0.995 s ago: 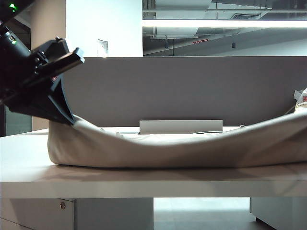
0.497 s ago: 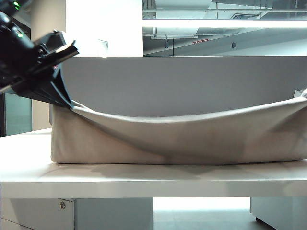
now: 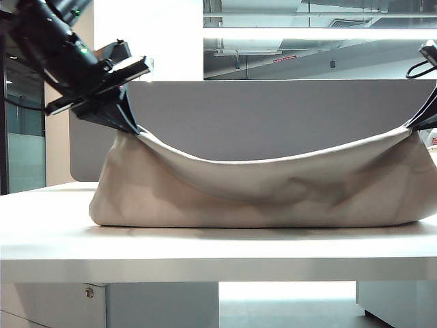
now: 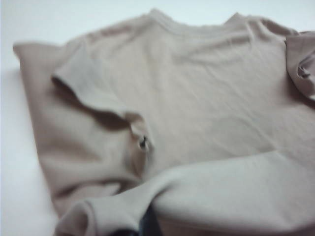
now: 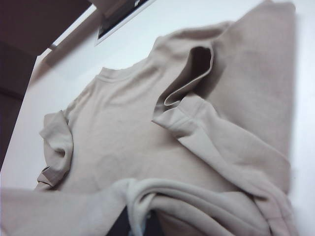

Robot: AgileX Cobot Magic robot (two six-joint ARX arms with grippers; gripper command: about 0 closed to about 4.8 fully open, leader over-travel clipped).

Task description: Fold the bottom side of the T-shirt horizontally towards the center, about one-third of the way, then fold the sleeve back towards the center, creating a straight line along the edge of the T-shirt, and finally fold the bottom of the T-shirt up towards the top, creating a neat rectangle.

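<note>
The beige T-shirt (image 3: 259, 198) lies on the white table (image 3: 218, 249), and its bottom edge (image 3: 273, 164) is lifted into a sagging line between both grippers. My left gripper (image 3: 130, 126) is shut on the left end of that hem, high above the table. At the frame's right border my right gripper (image 3: 418, 123) is shut on the other end. In the left wrist view the pinched hem (image 4: 221, 182) covers most of the left gripper (image 4: 147, 225), with the neck opening (image 4: 167, 24) and a sleeve (image 4: 98, 98) beyond. The right wrist view shows bunched hem (image 5: 197, 196) over the right gripper (image 5: 140, 223) and a sleeve (image 5: 187, 108).
A grey partition panel (image 3: 273, 116) stands behind the table. A dark framed object (image 5: 118, 14) lies past the shirt's neck at the table's far side. The table's front edge (image 3: 218, 270) runs across the exterior view.
Both grippers have risen with the hem. The left one has moved right in the exterior view, and the right one has come into view at the right border. The lifted cloth stands taller.
</note>
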